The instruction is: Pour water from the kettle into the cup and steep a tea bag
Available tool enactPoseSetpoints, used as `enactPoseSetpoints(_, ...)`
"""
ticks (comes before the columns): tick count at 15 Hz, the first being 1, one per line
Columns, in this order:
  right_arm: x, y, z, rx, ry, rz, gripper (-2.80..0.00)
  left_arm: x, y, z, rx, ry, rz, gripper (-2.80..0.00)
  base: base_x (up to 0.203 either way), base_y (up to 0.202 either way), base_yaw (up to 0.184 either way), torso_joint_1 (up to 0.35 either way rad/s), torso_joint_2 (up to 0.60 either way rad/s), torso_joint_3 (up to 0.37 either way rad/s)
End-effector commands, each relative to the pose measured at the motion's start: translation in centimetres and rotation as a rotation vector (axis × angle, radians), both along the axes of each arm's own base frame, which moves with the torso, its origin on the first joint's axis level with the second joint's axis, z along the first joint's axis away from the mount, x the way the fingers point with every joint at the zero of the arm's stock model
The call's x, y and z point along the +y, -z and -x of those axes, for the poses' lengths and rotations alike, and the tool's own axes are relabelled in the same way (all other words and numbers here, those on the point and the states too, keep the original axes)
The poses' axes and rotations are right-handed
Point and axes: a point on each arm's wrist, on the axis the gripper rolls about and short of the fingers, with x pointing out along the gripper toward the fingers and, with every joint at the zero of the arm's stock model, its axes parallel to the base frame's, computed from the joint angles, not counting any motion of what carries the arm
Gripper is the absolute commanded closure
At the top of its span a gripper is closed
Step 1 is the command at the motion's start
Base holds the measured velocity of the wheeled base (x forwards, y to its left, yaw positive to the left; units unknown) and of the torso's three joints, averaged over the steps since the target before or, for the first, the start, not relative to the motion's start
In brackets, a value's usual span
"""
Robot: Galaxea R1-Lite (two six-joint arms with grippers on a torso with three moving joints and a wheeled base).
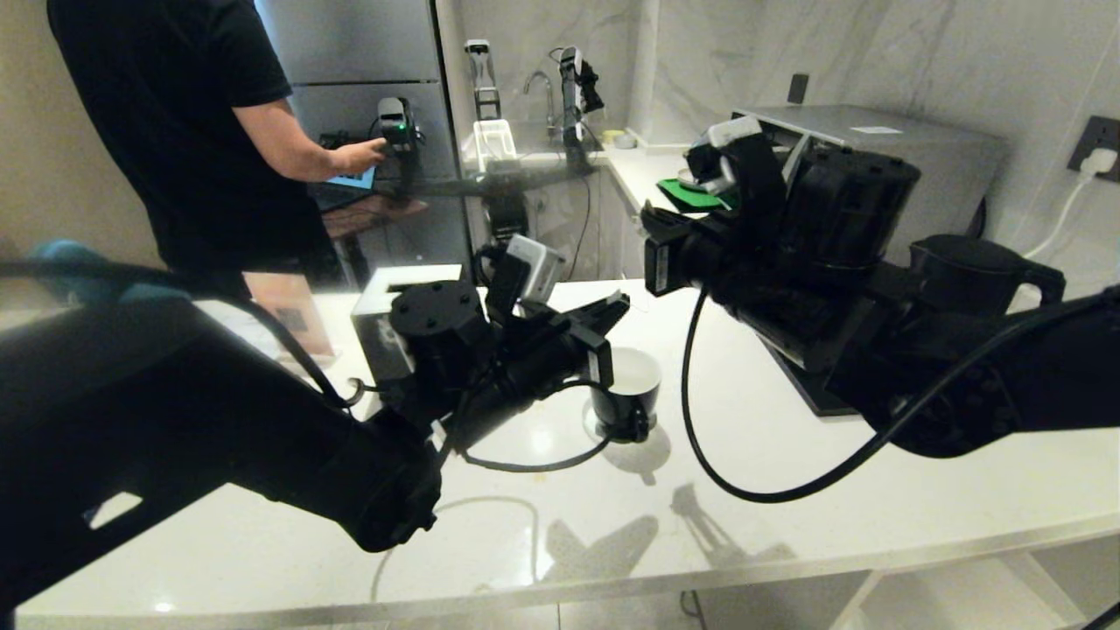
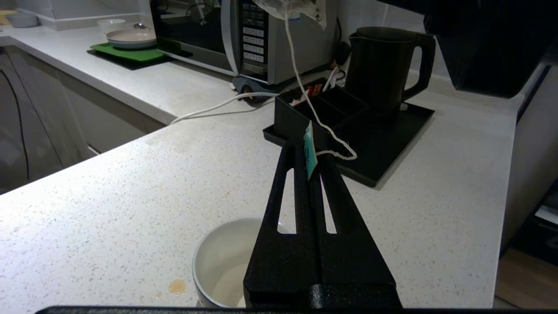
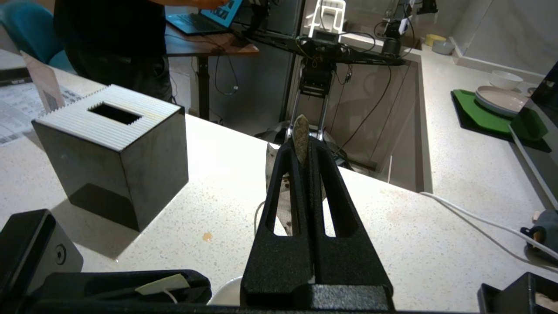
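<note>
My left gripper (image 2: 307, 148) is shut on the teal paper tag (image 2: 309, 153) of the tea bag, just above and beside the cup (image 2: 222, 261). A thin white string (image 2: 301, 78) runs from the tag up to the pale tea bag (image 2: 287, 8). My right gripper (image 3: 301, 146) is shut on that pouch (image 3: 301, 131), higher up and over the counter. The black cup (image 1: 626, 385) with its white inside stands on the counter below both grippers (image 1: 612, 311) (image 1: 652, 236). I cannot tell whether water is in it. The black kettle (image 2: 383, 65) stands upright on a black tray (image 2: 392, 148), apart from both grippers.
A black organizer box (image 2: 322, 109) shares the tray with the kettle. A black cube tissue box (image 3: 113, 152) sits on the counter's left. A microwave (image 2: 261, 39) and a green mat with plates (image 2: 130, 52) lie behind. A person (image 1: 201, 131) stands at a desk beyond. Amber drops (image 2: 176, 286) mark the counter.
</note>
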Motion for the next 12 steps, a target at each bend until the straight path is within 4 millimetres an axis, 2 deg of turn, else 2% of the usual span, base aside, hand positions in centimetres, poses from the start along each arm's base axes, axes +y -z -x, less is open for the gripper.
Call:
enactPoseSetpoints(1, 0.2, 0.4, -0.2, -0.009, -0.001, -0.012, 0.0, 0.0, -0.2, 0.0, -0.007, 0.0, 0.006, 0.0, 0.0, 0.0, 0.0, 0.0, 0.0, 0.0)
enactPoseSetpoints(4, 0.0, 1.3, 0.0, -0.001, 0.001, -0.009, 0.0, 0.1, -0.1, 0.0, -0.005, -0.002, 0.006, 0.0, 0.0, 0.0, 0.0, 0.0, 0.0, 0.0)
enactPoseSetpoints(12, -0.2, 2.0, -0.1, 0.021, 0.007, 0.006, 0.0, 0.3, -0.1, -0.1, -0.003, -0.008, 0.005, 0.0, 0.0, 0.0, 0.0, 0.0, 0.0, 0.0)
